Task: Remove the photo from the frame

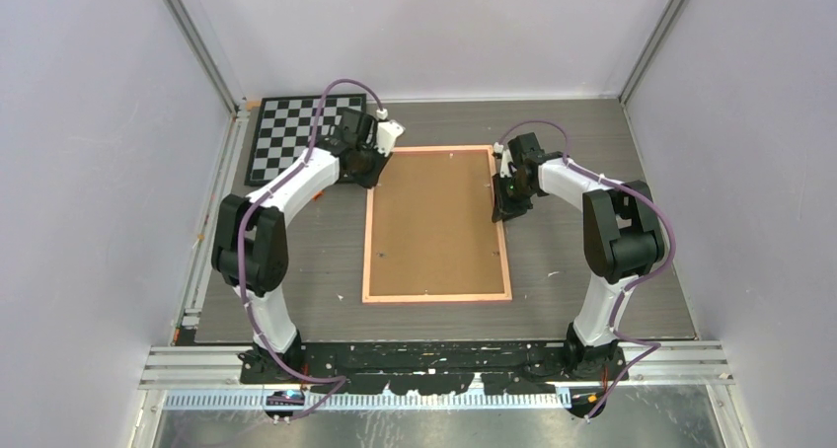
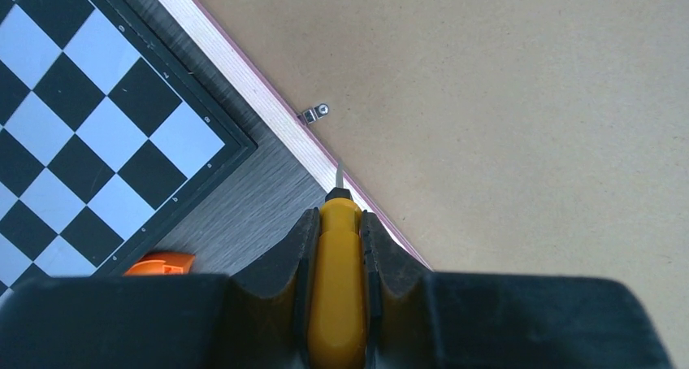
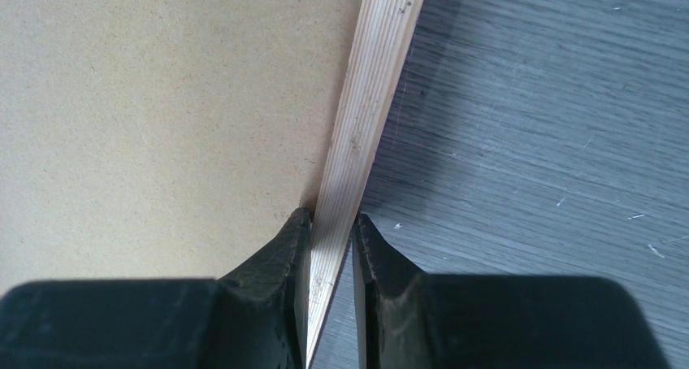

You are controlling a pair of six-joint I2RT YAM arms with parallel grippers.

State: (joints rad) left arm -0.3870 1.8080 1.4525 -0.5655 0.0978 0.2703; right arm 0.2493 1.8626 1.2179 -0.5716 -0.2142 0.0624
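Observation:
The frame (image 1: 435,221) lies face down in the table's middle, brown fibreboard back up, thin pink border round it. The photo is hidden under the back. My left gripper (image 1: 373,160) is at the frame's far left corner, shut on a yellow-handled screwdriver (image 2: 337,280). Its metal tip (image 2: 339,174) is still in the air above the pink border (image 2: 268,117), near a small metal clip (image 2: 315,113). My right gripper (image 1: 510,203) is shut on the frame's right border (image 3: 366,117), one finger on the fibreboard side, the other on the table side.
A black-rimmed chessboard (image 1: 296,132) lies at the far left, close to the frame's corner; it also shows in the left wrist view (image 2: 89,133). A small orange object (image 2: 160,264) lies on the table by the chessboard. Grey walls enclose the table.

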